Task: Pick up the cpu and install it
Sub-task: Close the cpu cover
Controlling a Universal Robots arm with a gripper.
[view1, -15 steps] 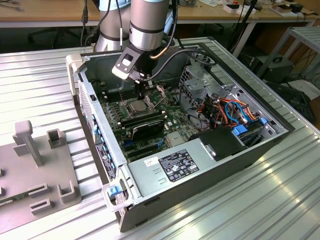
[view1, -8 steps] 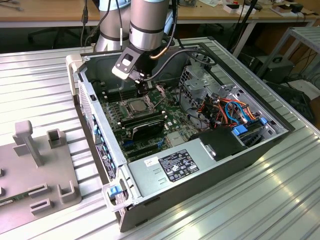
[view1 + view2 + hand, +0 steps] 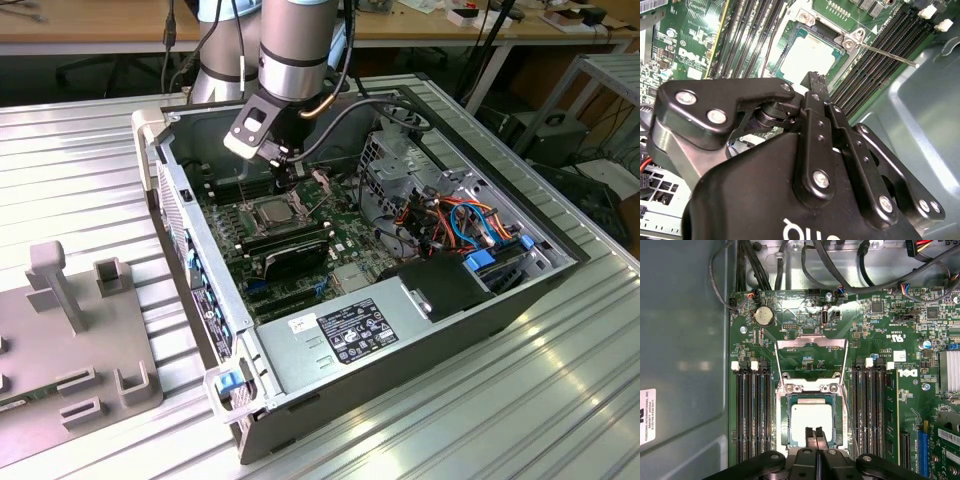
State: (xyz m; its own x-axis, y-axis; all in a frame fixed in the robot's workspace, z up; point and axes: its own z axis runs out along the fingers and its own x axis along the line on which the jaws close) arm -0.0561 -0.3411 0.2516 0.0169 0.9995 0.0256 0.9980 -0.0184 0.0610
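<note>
The cpu is a small grey-faced square lying flat in the green board's socket; it also shows in the second wrist view and in the exterior view. The socket's metal frame is swung open behind it, and its thin lever sticks out sideways. My gripper hangs just over the near edge of the cpu, its black fingers pressed together with nothing between them. In the exterior view the gripper reaches down into the open computer case.
Empty memory slots flank the socket on both sides. Black memory slots sit just in front of the socket in the exterior view. A power supply, bundled cables and a grey fixture block surround the work area.
</note>
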